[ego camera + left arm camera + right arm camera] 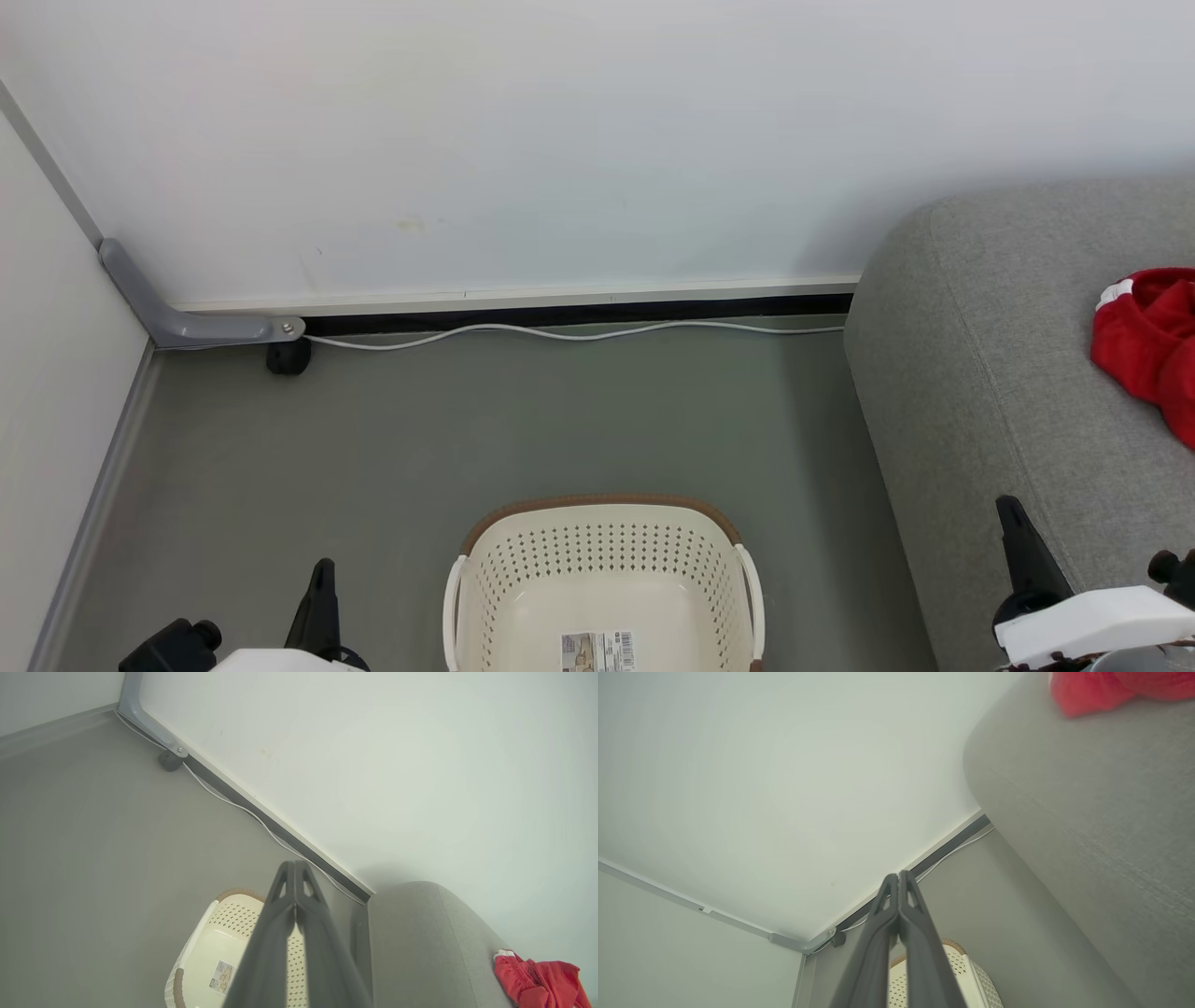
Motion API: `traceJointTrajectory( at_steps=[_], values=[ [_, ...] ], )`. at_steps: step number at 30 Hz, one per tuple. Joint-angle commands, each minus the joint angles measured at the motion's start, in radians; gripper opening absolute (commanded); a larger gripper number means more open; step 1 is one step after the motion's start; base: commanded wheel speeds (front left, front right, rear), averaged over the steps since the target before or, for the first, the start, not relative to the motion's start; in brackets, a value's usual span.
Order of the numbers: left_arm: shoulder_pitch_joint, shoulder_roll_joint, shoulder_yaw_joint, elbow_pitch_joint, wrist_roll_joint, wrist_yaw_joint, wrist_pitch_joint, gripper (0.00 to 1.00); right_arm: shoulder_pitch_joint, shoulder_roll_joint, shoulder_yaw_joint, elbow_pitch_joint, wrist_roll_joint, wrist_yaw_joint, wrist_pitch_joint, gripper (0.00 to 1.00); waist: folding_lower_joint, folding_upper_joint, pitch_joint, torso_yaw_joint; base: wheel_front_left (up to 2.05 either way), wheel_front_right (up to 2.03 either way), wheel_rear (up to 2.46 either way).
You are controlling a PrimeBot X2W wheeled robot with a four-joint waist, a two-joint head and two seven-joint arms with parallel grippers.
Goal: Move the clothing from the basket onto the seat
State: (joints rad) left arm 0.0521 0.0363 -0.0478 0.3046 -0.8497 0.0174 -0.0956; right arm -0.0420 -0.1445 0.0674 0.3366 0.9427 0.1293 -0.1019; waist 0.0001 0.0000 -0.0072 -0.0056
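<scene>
The clothing [1153, 341] lies on the seat [980, 373]; left gripper [324, 565] and right gripper [1008, 506] closed, empty. The basket [607, 509] is cropped: you may overlook a garment there.

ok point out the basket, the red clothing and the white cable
basket [607, 553], head view, perforated back wall
red clothing [1153, 338], head view, bunched fabric
white cable [579, 337], head view, middle of its run

A label [597, 651] with a barcode sat on the inner bottom of the basket [605, 546]. Its print was too small to read.
</scene>
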Motion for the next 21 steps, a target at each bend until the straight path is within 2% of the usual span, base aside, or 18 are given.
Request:
traceJointTrajectory(
  at_steps=[1,21],
  values=[
    [-0.050,0.008,0.023,-0.027,-0.020,-0.011,0.003,0.00,-0.043,-0.011,-0.003,-0.031,0.018,0.001,0.008,0.00,-0.0001,0.0000,0.000,0.000,0.00,0.00,0.00],
    [-0.082,0.009,0.063,-0.036,-0.232,-0.050,0.062,0.00,-0.050,0.019,-0.054,-0.049,0.204,0.001,0.067,0.00,-0.0001,0.0000,0.003,0.002,0.00,0.00,0.00]
  ],
)
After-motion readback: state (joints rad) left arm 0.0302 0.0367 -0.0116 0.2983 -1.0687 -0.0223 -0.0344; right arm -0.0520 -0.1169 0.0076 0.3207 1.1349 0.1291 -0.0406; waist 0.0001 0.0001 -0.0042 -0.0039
